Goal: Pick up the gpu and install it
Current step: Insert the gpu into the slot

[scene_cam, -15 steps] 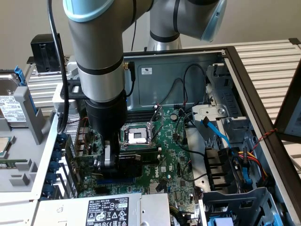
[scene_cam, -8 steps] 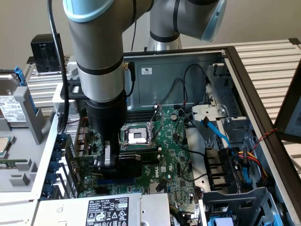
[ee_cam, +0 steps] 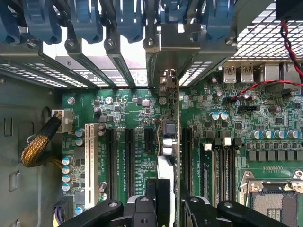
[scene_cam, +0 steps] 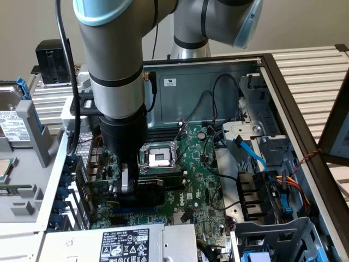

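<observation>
My gripper (scene_cam: 130, 188) is down inside the open computer case and shut on the gpu (scene_cam: 157, 188), a short card with a black shroud and a green board. The card stands on edge low over the green motherboard (scene_cam: 202, 180), beside the CPU socket (scene_cam: 158, 157). From the wrist camera, the gpu (ee_cam: 166, 135) runs edge-on away from my gripper (ee_cam: 169, 201) toward the case's rear slot openings. Its silver bracket (ee_cam: 163, 45) sits at one of those openings. Black expansion slots (ee_cam: 129, 146) lie on either side of it on the motherboard (ee_cam: 132, 109). Whether the card touches a slot I cannot tell.
Blue retention clips (ee_cam: 85, 19) line the rear wall. A white slot (ee_cam: 89, 156) and a yellow-sleeved cable (ee_cam: 35, 146) lie to one side. In the exterior view, the labelled power supply (scene_cam: 125, 243) lies in front, cables and a blue lead (scene_cam: 248, 150) on the right, a hard drive (scene_cam: 11, 125) outside left.
</observation>
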